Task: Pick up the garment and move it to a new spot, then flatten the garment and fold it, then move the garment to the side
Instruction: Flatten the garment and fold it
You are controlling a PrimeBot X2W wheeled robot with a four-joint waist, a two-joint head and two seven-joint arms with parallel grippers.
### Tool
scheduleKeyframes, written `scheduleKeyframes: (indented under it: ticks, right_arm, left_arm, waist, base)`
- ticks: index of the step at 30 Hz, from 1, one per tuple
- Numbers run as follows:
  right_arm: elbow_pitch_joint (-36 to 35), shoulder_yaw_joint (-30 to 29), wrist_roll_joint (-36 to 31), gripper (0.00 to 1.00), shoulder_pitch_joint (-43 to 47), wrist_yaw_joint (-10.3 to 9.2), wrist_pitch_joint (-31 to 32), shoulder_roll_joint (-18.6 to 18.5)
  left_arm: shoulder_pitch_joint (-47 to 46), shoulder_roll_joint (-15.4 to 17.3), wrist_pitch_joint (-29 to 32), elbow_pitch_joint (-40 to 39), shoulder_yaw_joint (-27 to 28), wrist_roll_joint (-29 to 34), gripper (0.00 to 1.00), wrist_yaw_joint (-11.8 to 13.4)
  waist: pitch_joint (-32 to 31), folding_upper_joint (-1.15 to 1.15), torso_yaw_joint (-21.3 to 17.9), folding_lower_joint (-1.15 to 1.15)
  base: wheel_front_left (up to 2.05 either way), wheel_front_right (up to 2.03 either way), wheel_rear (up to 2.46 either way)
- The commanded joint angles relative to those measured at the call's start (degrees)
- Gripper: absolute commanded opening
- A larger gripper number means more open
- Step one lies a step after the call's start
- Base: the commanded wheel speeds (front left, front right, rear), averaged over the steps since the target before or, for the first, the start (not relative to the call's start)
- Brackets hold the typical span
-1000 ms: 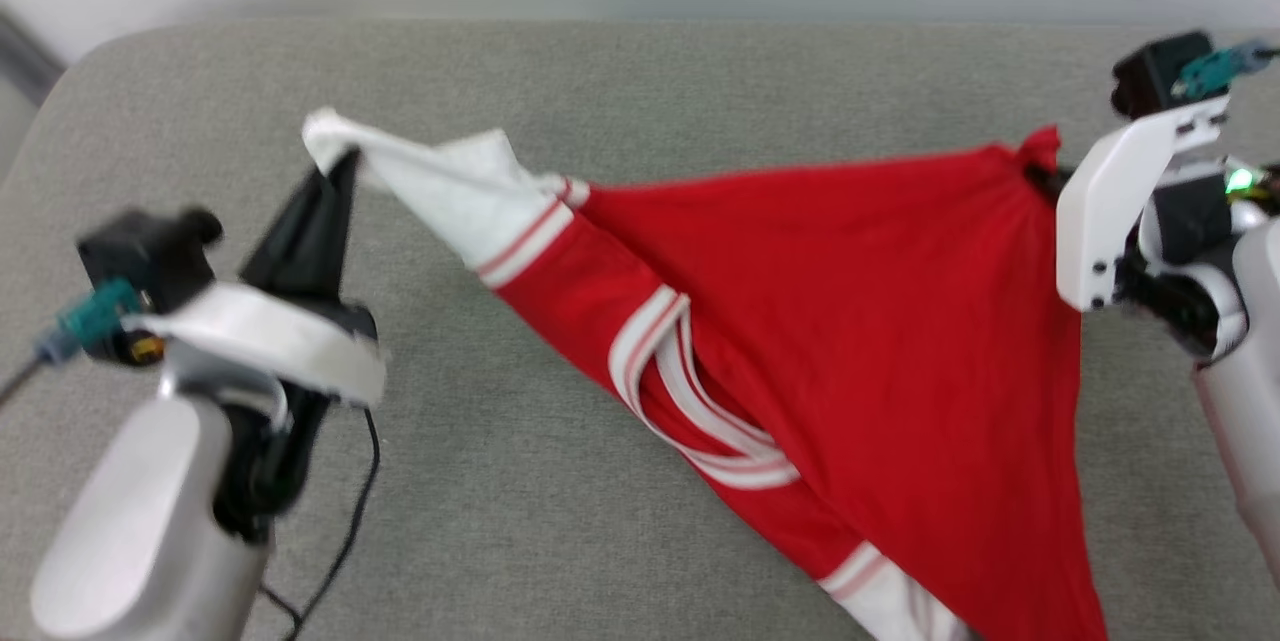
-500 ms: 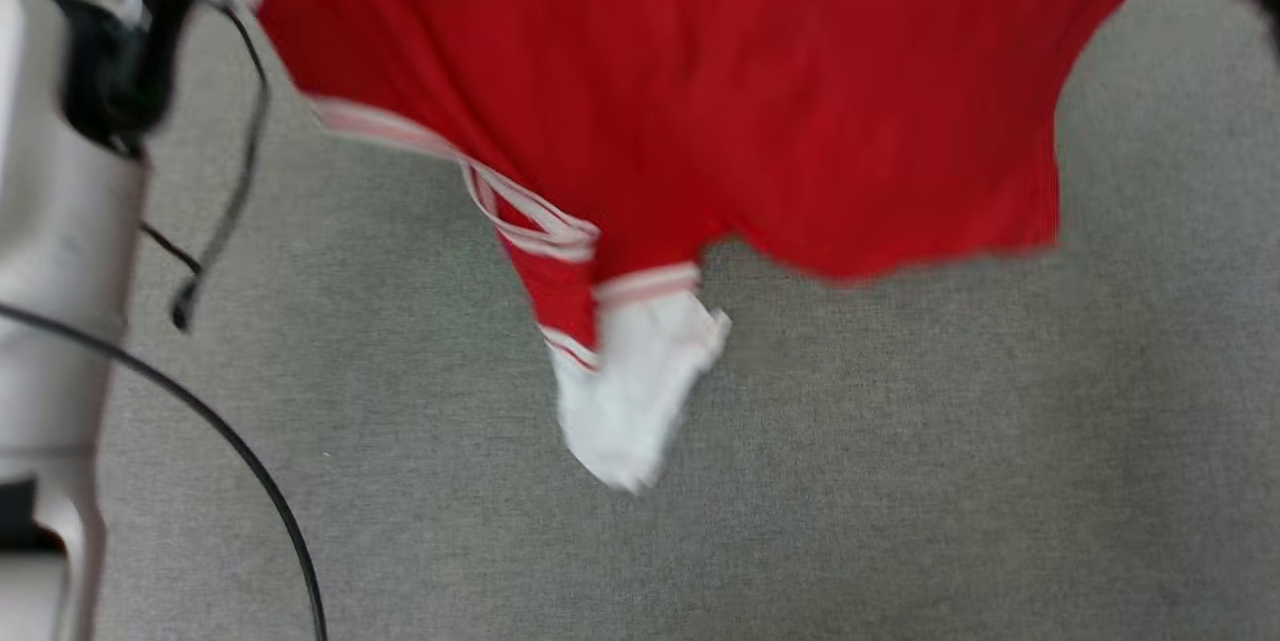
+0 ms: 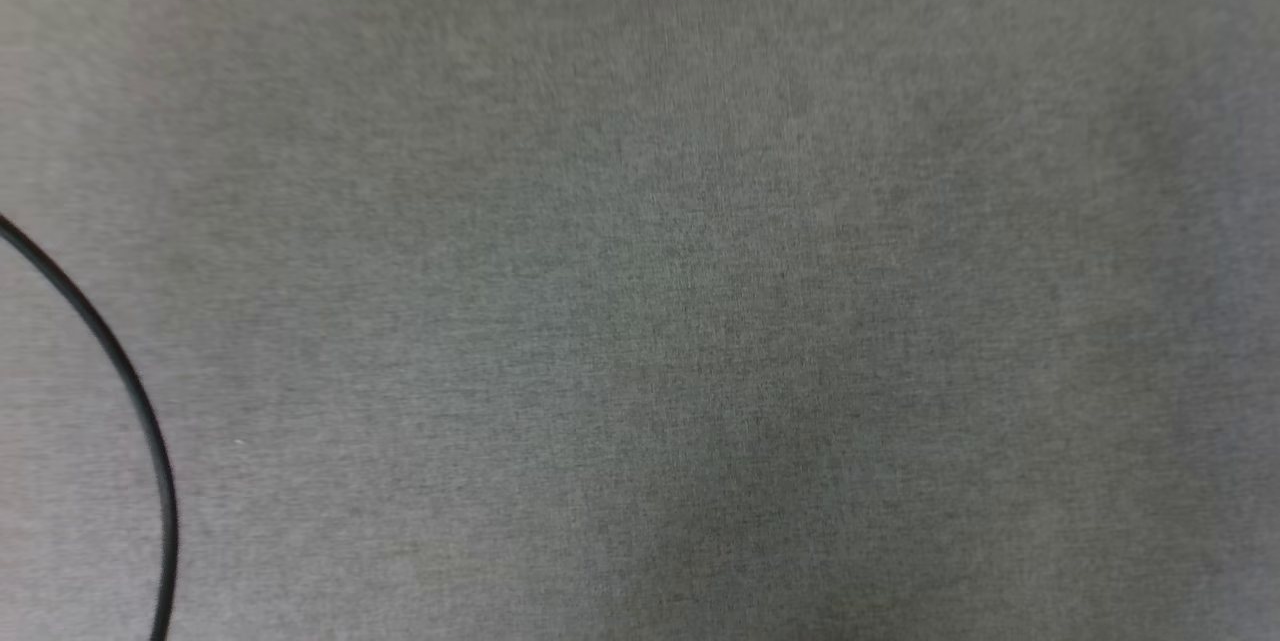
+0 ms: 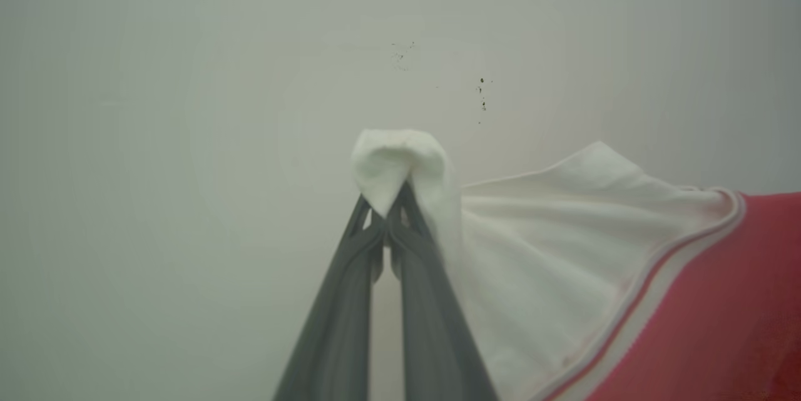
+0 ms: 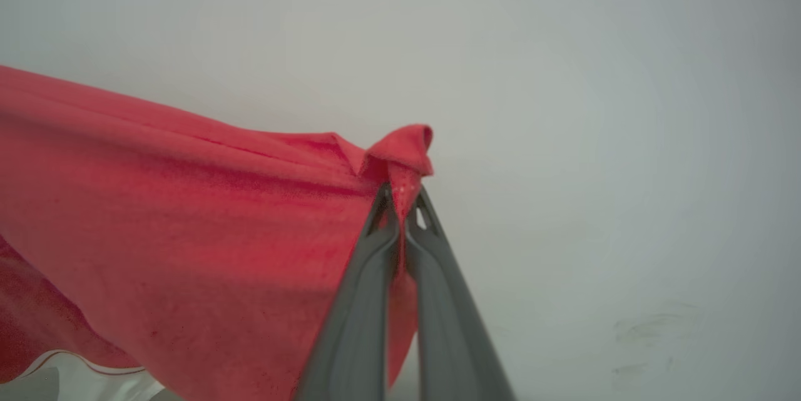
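The garment (image 5: 188,213) hangs in the air, stretched between both arms. The left tool (image 4: 391,216) is clamped on a white sleeve tip, with the cloth running off to its right. The right tool (image 5: 402,201) is clamped on a red corner, with the cloth running off to its left. The long axis thus runs tool to tool, so laying it on the grey table (image 3: 700,271) likely calls for lowering both together.

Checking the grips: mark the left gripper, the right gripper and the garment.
left gripper (image 4: 388,218), left wrist view, between the fingertips pinching white cloth.
right gripper (image 5: 403,198), right wrist view, between the fingertips pinching a red corner.
garment (image 5: 188,213), right wrist view, red body cloth.
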Motion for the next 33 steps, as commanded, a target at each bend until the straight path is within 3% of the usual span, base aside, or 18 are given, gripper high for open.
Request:
scheduleKeyframes:
  ticks: [1,9,16,22,33]
  right_arm:
    - [0.8,0.3,-0.2,0.0,-1.8,-0.1,0.2,-0.6]
    - [3.2,2.0,1.0,0.0,-5.8,-0.1,-1.5,0.4]
    - [6.2,4.4,2.2,0.0,-2.8,-0.1,-3.0,0.1]
    - [7.3,8.7,5.2,0.0,5.5,-0.09,-4.9,-1.1]
    - [5.2,13.6,13.4,0.0,31.1,-0.09,-8.8,-3.3]
  left_arm:
    - [-2.1,0.8,-0.2,1.1,-0.2,0.4,0.0,-0.1]
    - [-6.4,1.1,-1.6,6.5,-1.6,-1.1,0.0,-1.0]
    - [-2.2,-0.5,-3.2,9.8,-3.9,-4.8,0.0,-1.2]
    - [7.4,-0.8,-4.8,8.2,-6.7,-10.3,0.0,-1.3]
    - [35.6,-0.3,-6.2,0.5,-10.6,-17.8,0.0,-1.3]
  waist:
    - [4.0,0.0,-0.7,-0.01]
    - [10.0,0.0,-0.2,-0.01]
    - [10.7,0.0,0.7,-0.01]
    - [7.1,0.0,1.3,-0.01]
    - [-5.4,0.0,1.3,-0.01]
  base:
    - [0.0,0.0,0.0]
    - [0.0,0.0,0.0]
    - [0.0,0.0,0.0]
    - [0.0,0.0,0.0]
    - [0.0,0.0,0.0]
